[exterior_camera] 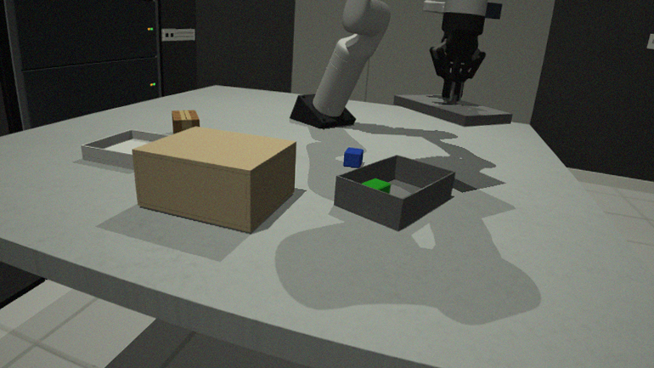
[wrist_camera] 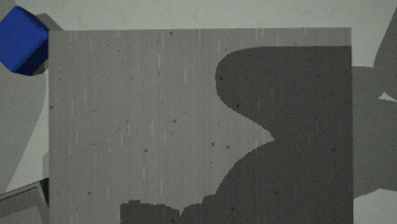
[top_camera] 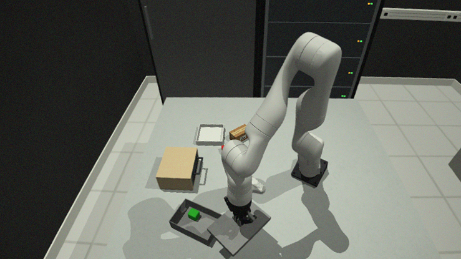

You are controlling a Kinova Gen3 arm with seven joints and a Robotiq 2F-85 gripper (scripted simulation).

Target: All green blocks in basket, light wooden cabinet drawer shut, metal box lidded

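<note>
My gripper (top_camera: 243, 219) is shut on the knob of the flat grey lid (top_camera: 239, 228) and holds it level above the table, to the side of the metal box. The lid fills the wrist view (wrist_camera: 199, 127). The dark metal box (top_camera: 195, 222) stands open with a green block (top_camera: 194, 213) inside, also seen in the exterior view (exterior_camera: 376, 185). The white basket (top_camera: 210, 134) sits at the back. The light wooden cabinet (top_camera: 177, 167) stands between them, and its drawer front with a dark handle looks shut.
A blue block (exterior_camera: 353, 157) lies on the table beside the metal box (exterior_camera: 394, 189) and shows in the wrist view (wrist_camera: 21, 40). A small brown carton (top_camera: 238, 132) stands by the basket, with a bit of red block (top_camera: 222, 147) near it. A small white part of my wrist shows behind my arm.
</note>
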